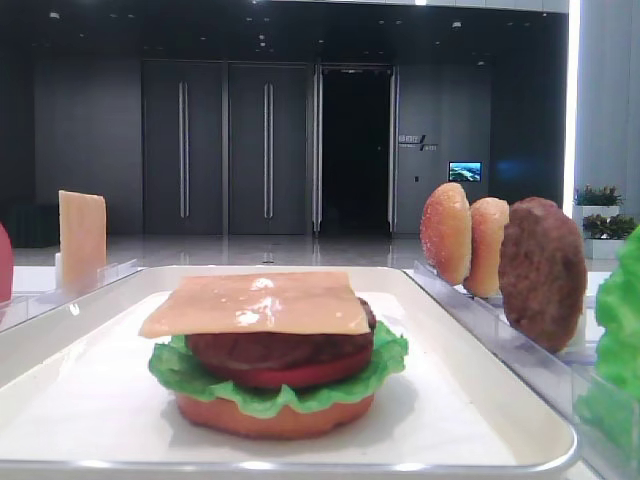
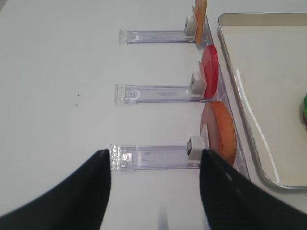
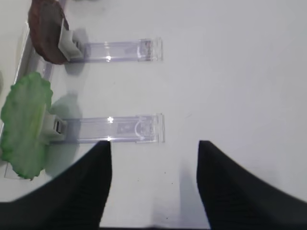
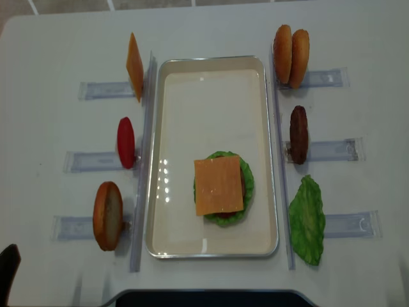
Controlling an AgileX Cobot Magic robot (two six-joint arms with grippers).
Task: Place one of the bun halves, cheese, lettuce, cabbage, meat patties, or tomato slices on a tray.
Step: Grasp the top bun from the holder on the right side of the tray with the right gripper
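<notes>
Right jaws: your right gripper stands parted and empty over bare table, with nothing between the two dark fingers.
Left jaws: your left gripper is likewise spread, holding nothing, over the near end of a clear rack.
Beside right gripper: spare lettuce leaf stands on edge in its clip just ahead and to the side; a spare patty sits at the next rack beyond.
Beside left gripper: flat orange-brown bun bottom upright at the far end of the nearest rack, a tomato slice behind it, then a cheese slice edge-on.
Tray: white tray lies between the two rows of racks.
Stack: bun base, lettuce, tomato, meat patty and cheese square on top, set towards the near right part of the tray.
Still missing: you likely want the sesame bun top, standing on edge against the paler half at the far right rack.
Risk, wrong piece: the two bun halves touch, so your jaws could close on the pale one or on both.
Risk, slip: the dome looks glossy and rounded; a pinch off its middle may let it roll out.
Risk, stack: the cheese overhangs the patty at its corners; a low or off-centre release could slide it or tip the layers.
Risk, rack: pulling sideways may drag the light clear rack along.
Look of bun top: golden-brown, domed, seed-speckled, about as wide as the patty.
</notes>
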